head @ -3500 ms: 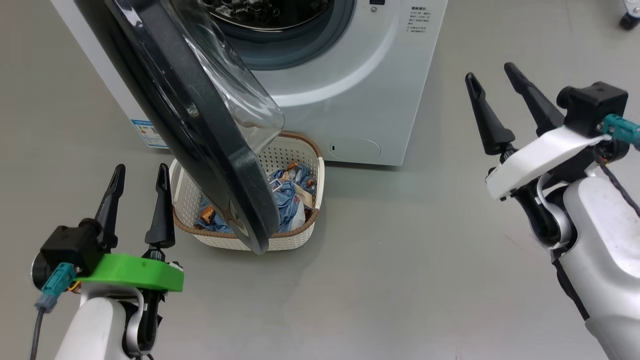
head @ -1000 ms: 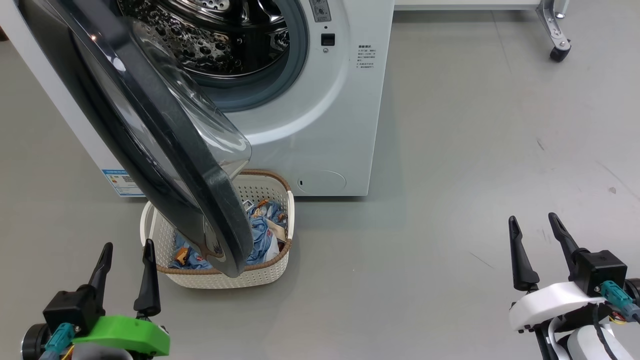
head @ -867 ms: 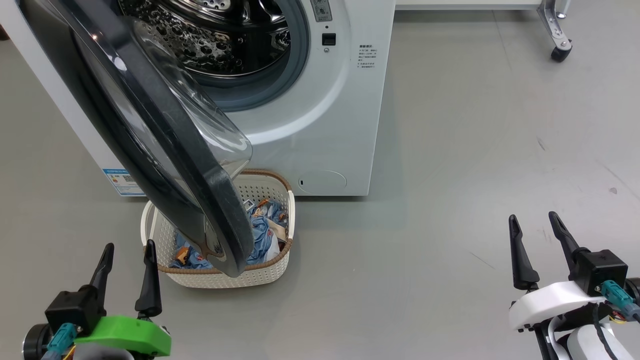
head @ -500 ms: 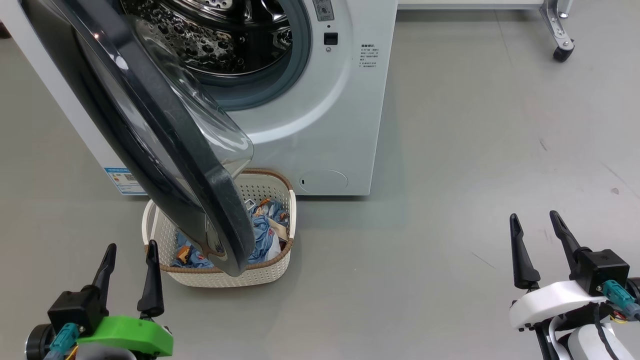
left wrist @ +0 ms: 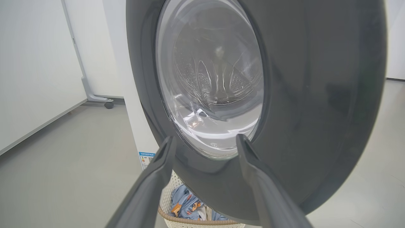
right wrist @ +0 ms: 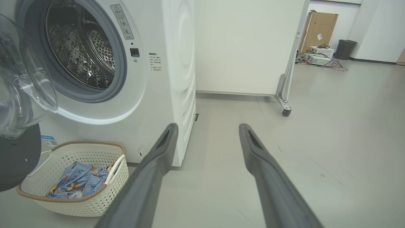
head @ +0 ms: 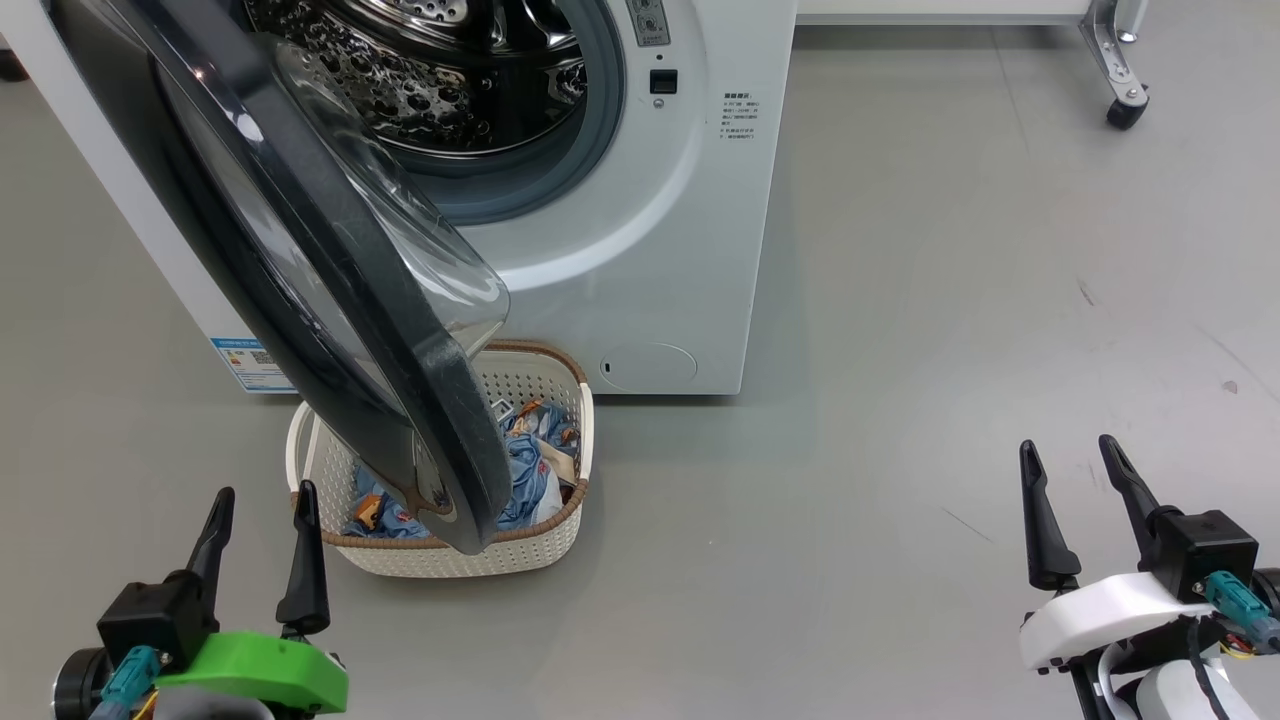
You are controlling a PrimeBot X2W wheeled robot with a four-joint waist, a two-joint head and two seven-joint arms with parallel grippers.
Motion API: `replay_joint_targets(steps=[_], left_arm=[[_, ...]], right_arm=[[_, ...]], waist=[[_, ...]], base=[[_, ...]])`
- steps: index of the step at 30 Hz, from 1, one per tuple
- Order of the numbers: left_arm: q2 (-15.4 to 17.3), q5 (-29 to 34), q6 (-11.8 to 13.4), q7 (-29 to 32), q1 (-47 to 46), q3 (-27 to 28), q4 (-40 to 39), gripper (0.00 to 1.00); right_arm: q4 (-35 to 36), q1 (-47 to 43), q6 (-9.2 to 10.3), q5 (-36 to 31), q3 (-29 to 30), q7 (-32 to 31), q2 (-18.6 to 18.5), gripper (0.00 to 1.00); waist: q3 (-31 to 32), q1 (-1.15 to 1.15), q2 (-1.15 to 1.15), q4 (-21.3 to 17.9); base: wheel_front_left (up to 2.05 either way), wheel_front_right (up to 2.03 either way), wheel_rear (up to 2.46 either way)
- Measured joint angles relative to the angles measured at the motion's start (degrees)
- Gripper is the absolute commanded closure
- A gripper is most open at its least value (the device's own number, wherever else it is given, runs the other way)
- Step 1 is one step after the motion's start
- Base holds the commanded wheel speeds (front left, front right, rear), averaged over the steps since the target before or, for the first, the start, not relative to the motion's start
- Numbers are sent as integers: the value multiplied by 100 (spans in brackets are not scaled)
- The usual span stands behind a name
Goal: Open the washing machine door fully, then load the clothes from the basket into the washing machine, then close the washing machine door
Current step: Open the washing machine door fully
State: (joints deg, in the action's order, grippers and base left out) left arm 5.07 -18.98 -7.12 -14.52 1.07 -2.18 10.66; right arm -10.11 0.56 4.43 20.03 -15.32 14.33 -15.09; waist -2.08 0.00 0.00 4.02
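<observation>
- Head view: the washing machine (head: 640, 250) is seen filling 11 to 12 o'clock, white, with its steel drum (head: 450, 60) laid bare inside the grey gasket.
- The washing machine door (head: 330, 270) is swung partway out toward 8 o'clock. Its black ring is seen almost edge-on, its clear bowl is bulged toward the drum, and its lower edge is hung over the basket.
- The basket (head: 450, 560) is set on the grey floor (head: 900, 400) just in front of the machine, at 7 to 8 o'clock, and is partly hidden by the door.
- The clothes (head: 525, 480) are heaped inside the basket, blue with orange figures and a cream strip.
- The left gripper (head: 265, 490) is found at 7 o'clock, fingers spread wide, nothing held, just beside the basket but apart from it. In the left wrist view the door's glass is framed between the fingers, untouched.
- The right gripper (head: 1067, 443) is spotted at 4 o'clock, spread wide and empty, well apart from machine and basket.
- A blue label (head: 250, 362) is seen at 9 o'clock, low on the machine's front.
</observation>
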Motion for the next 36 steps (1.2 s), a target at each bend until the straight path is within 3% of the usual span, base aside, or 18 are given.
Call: replay_joint_targets(steps=[17, 18, 19, 20, 21, 29, 36], left_arm=[[-3, 24, 0, 0, 0, -20, 18, 0], [-3, 24, 0, 0, 0, -25, 25, 10], [-3, 24, 0, 0, 0, -33, 33, 52], [-4, 24, 0, 0, 0, -38, 37, 83], [-5, 16, 0, 0, 0, -54, 41, 100], [-27, 11, 0, 0, -88, 68, -320, 100], [-73, -77, 0, -2, -743, 237, -1530, 100]], right_arm=[[-24, -8, -85, -74, 119, 0, 58, 0], [-25, -10, -85, -103, 123, 0, 60, 0], [-27, -13, -85, -103, 126, 0, 65, 0], [-30, -18, -85, -103, 130, 0, 70, 0], [-35, -23, -86, -103, 134, 0, 75, 0], [-64, -91, -104, -107, 174, 0, 89, 0], [-66, -103, -137, -153, 246, 0, 118, 0]], waist=[[31, 0, 0, 22], [32, 0, 0, 23], [32, 0, 0, 23], [32, 0, 0, 23], [32, 0, 0, 23], [23, 0, 0, 28], [36, 0, 0, 58]], base=[[0, 0, 0], [0, 0, 0], [0, 0, 0], [0, 0, 0], [0, 0, 0], [0, 0, 0], [0, 0, 0]])
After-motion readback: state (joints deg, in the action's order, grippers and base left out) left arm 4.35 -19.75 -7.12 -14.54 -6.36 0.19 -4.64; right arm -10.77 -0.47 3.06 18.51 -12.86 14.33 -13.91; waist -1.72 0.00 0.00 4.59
